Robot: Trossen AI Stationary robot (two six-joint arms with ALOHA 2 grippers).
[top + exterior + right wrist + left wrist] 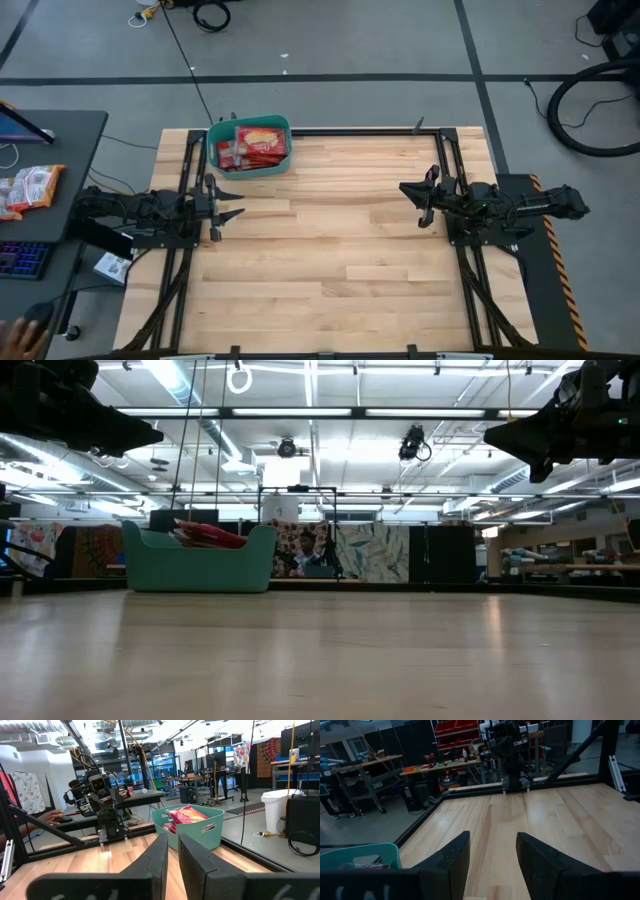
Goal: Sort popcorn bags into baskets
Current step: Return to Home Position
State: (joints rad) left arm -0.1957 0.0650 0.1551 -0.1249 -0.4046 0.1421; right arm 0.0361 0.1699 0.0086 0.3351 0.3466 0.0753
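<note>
The teal basket [250, 148] stands at the table's far edge, left of the middle, with several red popcorn bags [256, 143] piled inside. The low view shows the basket [198, 560] with the bags [210, 535] sticking above its rim, and the right wrist view shows the basket [192, 827] too. My left gripper [232, 203] hovers open at the table's left edge, just near of the basket, holding nothing. My right gripper [410, 201] hovers at the table's right side, its fingers a narrow gap apart, also holding nothing. No bags lie on the table.
A black frame [360, 131] runs around the table's far edge and sides. On a side desk to the left lie more packets [28, 187] and a keyboard [22, 259]. A person's hand [22, 332] shows at the lower left corner.
</note>
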